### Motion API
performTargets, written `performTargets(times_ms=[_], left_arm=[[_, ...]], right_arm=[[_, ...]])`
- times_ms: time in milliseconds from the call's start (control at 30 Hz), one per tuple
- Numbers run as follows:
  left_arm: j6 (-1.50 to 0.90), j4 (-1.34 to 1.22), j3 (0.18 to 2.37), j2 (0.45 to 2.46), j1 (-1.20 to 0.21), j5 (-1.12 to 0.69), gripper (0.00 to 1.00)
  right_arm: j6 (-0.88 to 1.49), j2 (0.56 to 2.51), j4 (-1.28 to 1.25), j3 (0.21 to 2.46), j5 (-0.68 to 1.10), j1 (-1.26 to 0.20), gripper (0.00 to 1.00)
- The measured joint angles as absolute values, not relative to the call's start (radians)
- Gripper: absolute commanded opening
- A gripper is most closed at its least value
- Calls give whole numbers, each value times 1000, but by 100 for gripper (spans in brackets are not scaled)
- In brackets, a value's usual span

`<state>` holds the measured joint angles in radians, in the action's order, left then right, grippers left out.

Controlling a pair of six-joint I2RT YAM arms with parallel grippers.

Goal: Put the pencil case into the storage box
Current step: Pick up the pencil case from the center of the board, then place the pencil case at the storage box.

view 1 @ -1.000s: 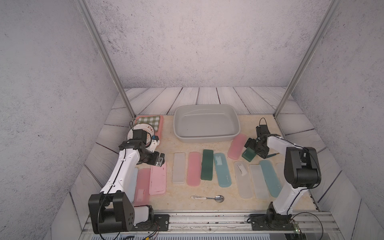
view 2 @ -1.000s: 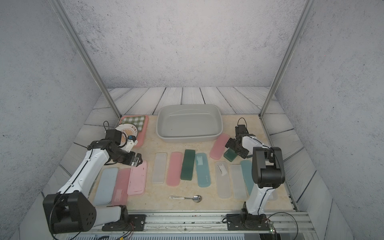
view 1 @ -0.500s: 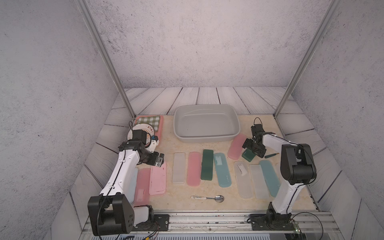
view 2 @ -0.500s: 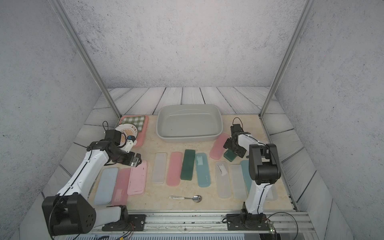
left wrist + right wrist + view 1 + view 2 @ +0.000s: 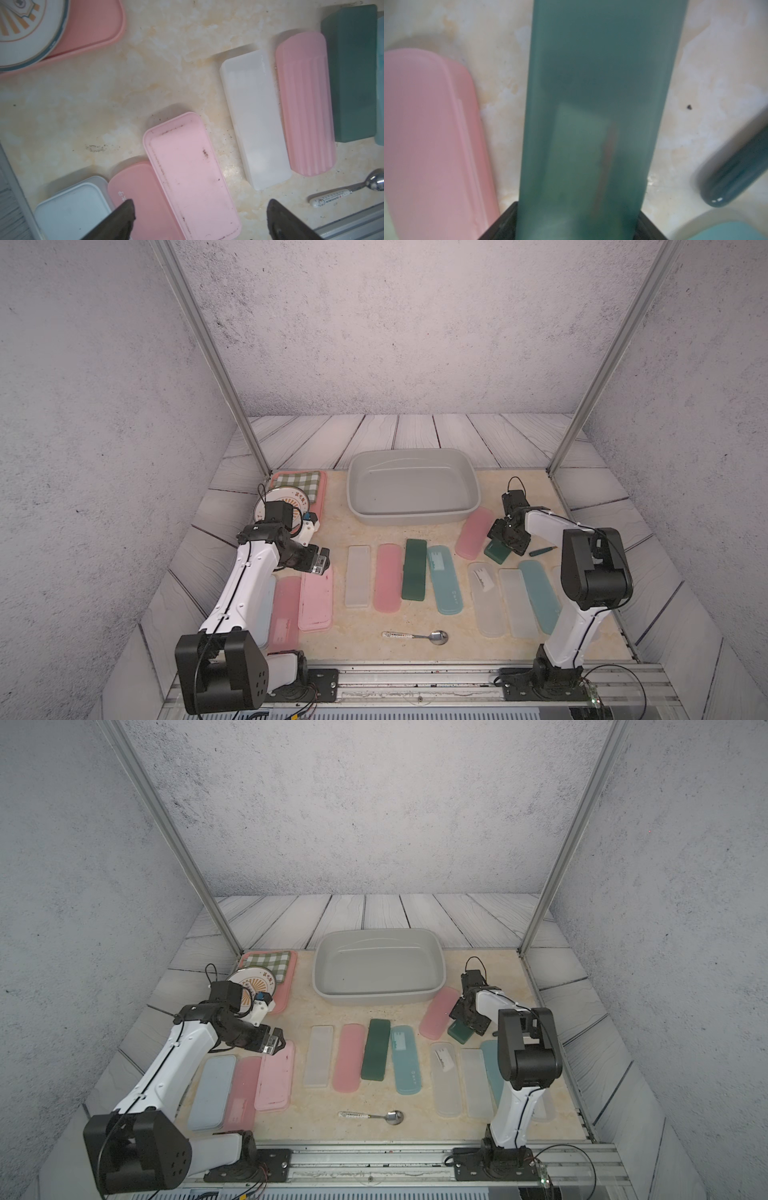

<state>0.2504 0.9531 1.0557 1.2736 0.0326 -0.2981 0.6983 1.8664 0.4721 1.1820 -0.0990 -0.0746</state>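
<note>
The storage box (image 5: 415,517) (image 5: 376,997), a light grey tub, stands empty at the back middle in both top views. A long translucent green pencil case (image 5: 497,552) (image 5: 459,1031) lies right of the tub's front corner. My right gripper (image 5: 506,537) (image 5: 577,220) is down around its middle. In the right wrist view the green pencil case (image 5: 591,104) fills the gap and both black fingers press its sides. My left gripper (image 5: 321,563) (image 5: 199,207) hangs open over a pale pink case (image 5: 187,166) at the left, holding nothing.
Several other cases lie in a row across the beige mat; a pink one (image 5: 473,533) sits right beside the green one. A dark teal pen (image 5: 542,550) lies to its right. A spoon (image 5: 419,636) lies near the front. A pink tray with checked cloth (image 5: 318,489) and a plate (image 5: 286,494) stand back left.
My right gripper has shifted a little left onto the green pencil case and its jaws have closed in on it. The left arm has barely moved.
</note>
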Motion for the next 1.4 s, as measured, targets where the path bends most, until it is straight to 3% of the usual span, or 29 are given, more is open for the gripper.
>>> performTargets(times_ms=[333,600,833,1100,1400], left_arm=[[274,991,1062,1269,33,-398,100],[234,975,1075,1272,33,-325,100],[124,900,1126,1297,33,-273,100],[84,874,1120,1313,33,-237,100],[77,840,1071,1292,33,-180,100]], right_arm=[[640,1644,477,1025,-88,-75,71],[553,1365,548,1053,-37,-75,69],[492,1328,565,1163,41,-137,69],[444,1637,542,1518,31,-355,69],[349,2178,542,2027,-39,-372,69]])
